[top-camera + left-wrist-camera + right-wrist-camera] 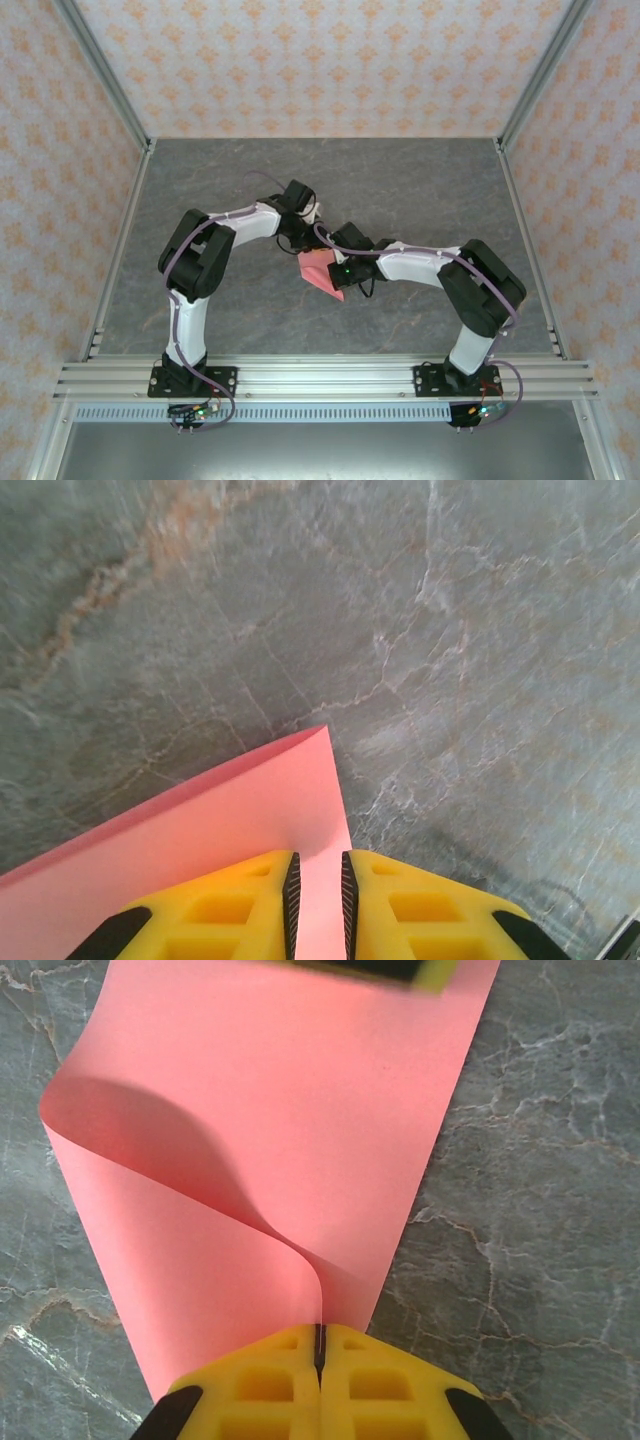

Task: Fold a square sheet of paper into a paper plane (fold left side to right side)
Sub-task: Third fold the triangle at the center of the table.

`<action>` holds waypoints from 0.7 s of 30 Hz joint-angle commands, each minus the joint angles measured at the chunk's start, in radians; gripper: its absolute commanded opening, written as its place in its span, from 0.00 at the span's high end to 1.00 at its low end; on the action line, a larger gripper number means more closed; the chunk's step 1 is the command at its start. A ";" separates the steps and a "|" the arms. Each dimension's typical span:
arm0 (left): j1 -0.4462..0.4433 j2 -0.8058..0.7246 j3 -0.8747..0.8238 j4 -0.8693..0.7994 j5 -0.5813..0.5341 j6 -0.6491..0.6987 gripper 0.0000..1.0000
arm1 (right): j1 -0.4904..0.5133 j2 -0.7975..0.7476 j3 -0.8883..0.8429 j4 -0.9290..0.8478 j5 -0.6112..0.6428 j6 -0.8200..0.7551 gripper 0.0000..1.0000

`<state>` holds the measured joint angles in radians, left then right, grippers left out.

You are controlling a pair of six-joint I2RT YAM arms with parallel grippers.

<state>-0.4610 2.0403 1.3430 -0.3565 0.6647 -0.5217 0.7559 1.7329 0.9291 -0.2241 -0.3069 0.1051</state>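
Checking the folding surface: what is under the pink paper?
Grey marbled table shows all around the square sheet of paper, whose edge curls up into the shut right gripper. Whatever lies directly beneath the sheet is covered.

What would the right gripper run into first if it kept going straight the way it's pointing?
The square sheet of paper that the right gripper pinches: pushing on would buckle the curl ahead. Beyond, a finger of the left gripper shows near the sheet's far edge, but depth is unclear, so what would come next can't be told.
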 commanded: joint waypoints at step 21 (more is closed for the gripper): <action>-0.001 0.015 -0.085 0.009 -0.011 0.017 0.85 | -0.001 -0.050 -0.015 -0.015 -0.018 0.000 1.00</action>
<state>-0.4500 2.0399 1.2873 -0.3336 0.6758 -0.5140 0.7521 1.7252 0.9276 -0.2226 -0.3149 0.1047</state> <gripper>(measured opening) 0.154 0.048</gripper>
